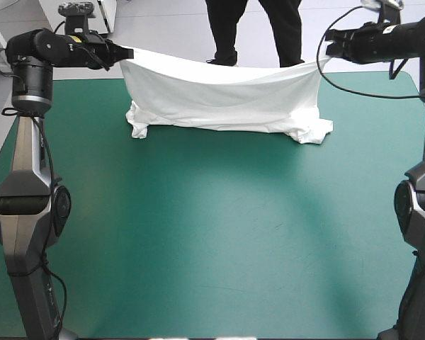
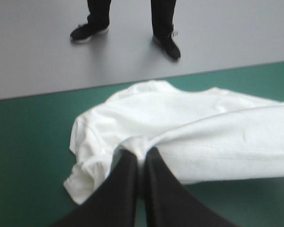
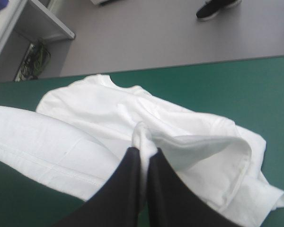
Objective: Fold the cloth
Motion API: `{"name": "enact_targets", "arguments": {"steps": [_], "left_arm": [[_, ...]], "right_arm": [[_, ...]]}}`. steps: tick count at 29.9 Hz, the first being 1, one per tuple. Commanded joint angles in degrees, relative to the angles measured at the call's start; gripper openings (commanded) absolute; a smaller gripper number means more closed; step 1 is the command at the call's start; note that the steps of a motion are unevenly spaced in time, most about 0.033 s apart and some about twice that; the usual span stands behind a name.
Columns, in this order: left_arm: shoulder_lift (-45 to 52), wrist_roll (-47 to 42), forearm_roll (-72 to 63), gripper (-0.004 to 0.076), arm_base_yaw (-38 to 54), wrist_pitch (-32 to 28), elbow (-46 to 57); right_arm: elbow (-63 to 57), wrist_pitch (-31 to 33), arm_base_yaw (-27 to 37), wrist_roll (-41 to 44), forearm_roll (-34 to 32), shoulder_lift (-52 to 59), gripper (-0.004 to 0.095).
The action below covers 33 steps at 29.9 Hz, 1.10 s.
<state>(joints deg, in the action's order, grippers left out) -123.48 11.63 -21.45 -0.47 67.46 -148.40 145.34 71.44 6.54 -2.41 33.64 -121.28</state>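
Observation:
The white T-shirt (image 1: 223, 99) hangs stretched between both raised grippers near the table's far edge, its lower part resting crumpled on the teal-green cover (image 1: 212, 227). My left gripper (image 1: 125, 54) is shut on the T-shirt's left upper corner; in the left wrist view the black fingers (image 2: 125, 177) meet around a pinch of T-shirt (image 2: 203, 142). My right gripper (image 1: 327, 51) is shut on the right upper corner, and the right wrist view shows a fold of T-shirt (image 3: 109, 123) between the all but shut right gripper (image 3: 144, 146).
The T-shirt's sleeves lie bunched on the cover at the left (image 1: 138, 127) and right (image 1: 313, 133) ends. The table's far edge (image 1: 92, 79) runs just behind the cloth. Bare teal-green cover stretches from the cloth toward the near edge.

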Motion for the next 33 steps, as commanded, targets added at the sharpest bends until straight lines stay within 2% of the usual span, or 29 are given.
{"name": "enact_targets", "arguments": {"steps": [1,3,4,9,11,17,21,26,33], "left_arm": [[2.3,-2.31,5.12,-0.0022,-2.64,2.4,-0.81],[2.02,-3.04,8.81,-0.0022,-4.14,5.02,0.56],[2.02,-3.16,9.68,-0.0022,-4.78,5.25,1.78],[4.97,-3.55,11.53,-0.0022,-5.81,5.62,10.94],[8.38,-4.25,13.13,-0.0022,-5.81,3.3,18.1],[24.71,-6.37,12.27,-0.0022,-5.67,-12.74,48.34],[33.0,-6.37,10.07,-0.0022,-5.67,-19.41,63.88],[40.22,-6.37,9.88,-0.0022,-5.67,-20.36,75.43],[48.3,-6.37,8.05,-0.0022,-5.67,-20.66,87.57]], "right_arm": [[-3.95,0.13,-2.57,-0.09,-5.01,3.01,-0.0007],[-8.8,0.13,-4.81,-0.97,-12.26,4.03,-0.0007],[-10.8,0.13,-5.67,-0.19,-13.58,4.45,-0.0007],[-20.66,0.13,-6.86,-0.08,-15.0,6.45,-0.0007],[-24.31,0.13,-7.25,-0.08,-17.01,7.47,-0.0007],[-32.79,-1.62,-9.24,0.14,-21.65,11.81,-0.0006],[-40.93,-4.54,-11.99,0.41,-25.6,16.42,-0.0007],[-56.17,-11.96,-14.27,1.7,-29.75,25.68,-0.0007],[-83.14,-19.11,-14.28,2.41,-29.9,39.73,-0.0009]]}}
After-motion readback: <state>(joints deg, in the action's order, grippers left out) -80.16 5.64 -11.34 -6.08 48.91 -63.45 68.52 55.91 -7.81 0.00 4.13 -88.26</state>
